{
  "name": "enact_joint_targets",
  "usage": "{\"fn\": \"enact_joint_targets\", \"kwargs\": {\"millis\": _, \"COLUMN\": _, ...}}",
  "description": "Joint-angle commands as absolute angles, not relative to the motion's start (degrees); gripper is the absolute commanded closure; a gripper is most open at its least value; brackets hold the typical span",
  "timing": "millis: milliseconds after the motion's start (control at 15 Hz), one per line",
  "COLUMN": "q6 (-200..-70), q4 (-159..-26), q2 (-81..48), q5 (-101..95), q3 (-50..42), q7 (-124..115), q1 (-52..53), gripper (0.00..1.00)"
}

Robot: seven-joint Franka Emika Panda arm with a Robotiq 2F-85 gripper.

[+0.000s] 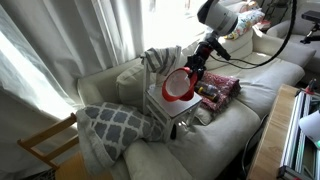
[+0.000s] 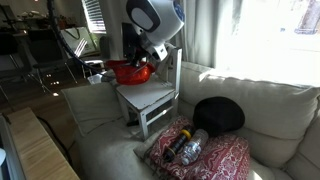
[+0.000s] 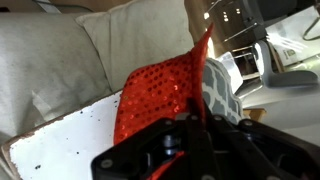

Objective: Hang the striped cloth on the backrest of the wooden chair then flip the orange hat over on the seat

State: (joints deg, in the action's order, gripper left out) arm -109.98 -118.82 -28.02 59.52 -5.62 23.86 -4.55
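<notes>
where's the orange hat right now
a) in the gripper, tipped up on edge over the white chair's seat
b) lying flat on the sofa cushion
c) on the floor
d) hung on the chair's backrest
a: the gripper is shut on the rim of the orange hat, holding it tilted over the seat of the wooden chair, with its pale inside showing in an exterior view.

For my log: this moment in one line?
striped cloth draped on wooden chair backrest | pincer shut on orange hat | hat tilted over seat
</notes>
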Motion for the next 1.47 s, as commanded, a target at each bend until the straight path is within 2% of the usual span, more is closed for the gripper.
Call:
{"fn": "enact_joint_targets", "kwargs": {"millis": 0, "q6": -111.16, "q4": -119.5, "q2": -20.83, "q5": 48.31, "q3": -5.19, "q7": 10.55, "q1": -0.43, "gripper": 0.99}}
{"fn": "enact_joint_targets", "kwargs": {"millis": 600, "q6": -110.37, "q4": -112.75, "q2": -22.85, "q5": 22.56, "q3": -0.94, "q7": -13.05, "q1": 5.45, "gripper": 0.99}}
{"fn": "enact_joint_targets", "kwargs": {"millis": 667, "q6": -110.11, "q4": -114.7, "q2": -20.48, "q5": 27.12, "q3": 0.11, "q7": -9.99, "q1": 3.45, "gripper": 0.97}}
{"fn": "enact_joint_targets", "kwargs": {"millis": 867, "q6": -110.11, "q4": -113.63, "q2": -22.03, "q5": 23.8, "q3": 0.24, "q7": -11.81, "q1": 4.21, "gripper": 0.97}}
{"fn": "enact_joint_targets", "kwargs": {"millis": 933, "q6": -110.4, "q4": -113.51, "q2": -21.43, "q5": 18.62, "q3": -0.77, "q7": -14.57, "q1": 5.79, "gripper": 0.99}}
{"fn": "enact_joint_targets", "kwargs": {"millis": 1400, "q6": -106.49, "q4": -109.12, "q2": -23.4, "q5": -2.19, "q3": -0.02, "q7": -27.27, "q1": 12.45, "gripper": 0.99}}
